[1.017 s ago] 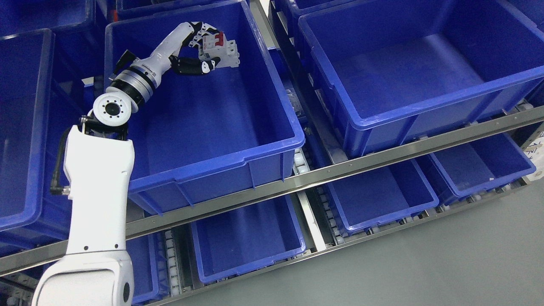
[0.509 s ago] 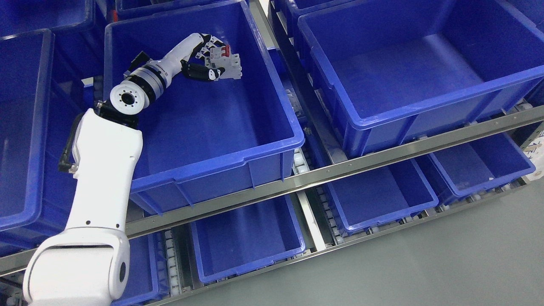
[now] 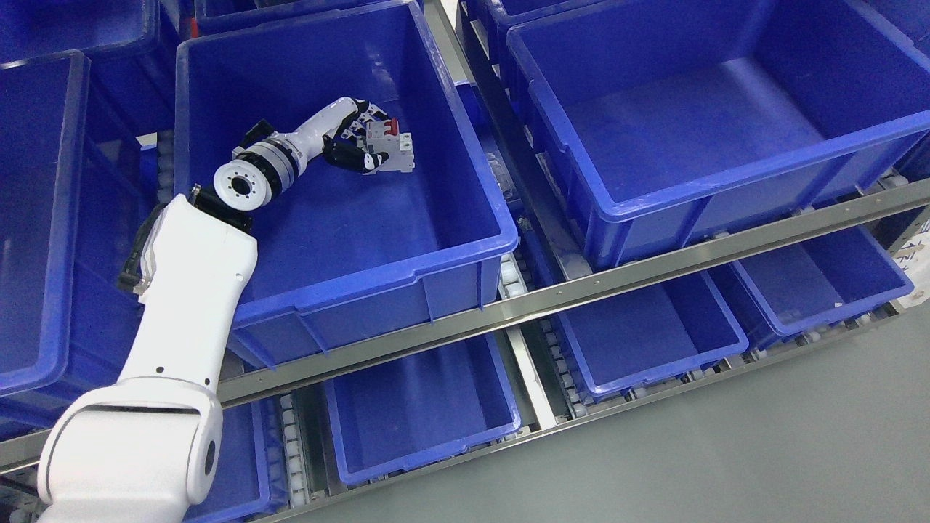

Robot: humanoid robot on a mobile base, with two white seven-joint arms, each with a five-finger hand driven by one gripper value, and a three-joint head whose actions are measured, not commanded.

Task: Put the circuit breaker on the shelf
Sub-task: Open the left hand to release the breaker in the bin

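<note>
Grey floor [image 3: 763,450] runs along the bottom right, w/ a two-tier steel flow rack above it carrying rows of blue plastic bins. Upper tier has a big centre bin [image 3: 465,181] at mid-left, a second large bin [image 3: 726,196] to its right, and another bin [image 3: 36,218] cut off at the left edge; more bins show along the top edge. A metal front rail [image 3: 581,280] runs diagonally under the upper bins, w/ white rollers visible between the centre bin and its right neighbour. Lower tier holds smaller bins, one at bottom centre [image 3: 421,407], one right of it [image 3: 647,341] and one at far right [image 3: 821,283]; all look bare inside as far as can be seen. Left arm [image 3: 189,290] comes in from lower left, white shell, crosses the centre bin's near-left corner and reaches down inside it. Left hand [image 3: 356,142] sits low in the bin toward the back, fingers [image 3: 349,156] curled round the circuit breaker [image 3: 392,149], a white unit w/ a red toggle on top, gripped at its left side, its right side sticking out free. Can't tell if the breaker's base touches the bin floor or hangs just above it. Right arm not visible
</note>
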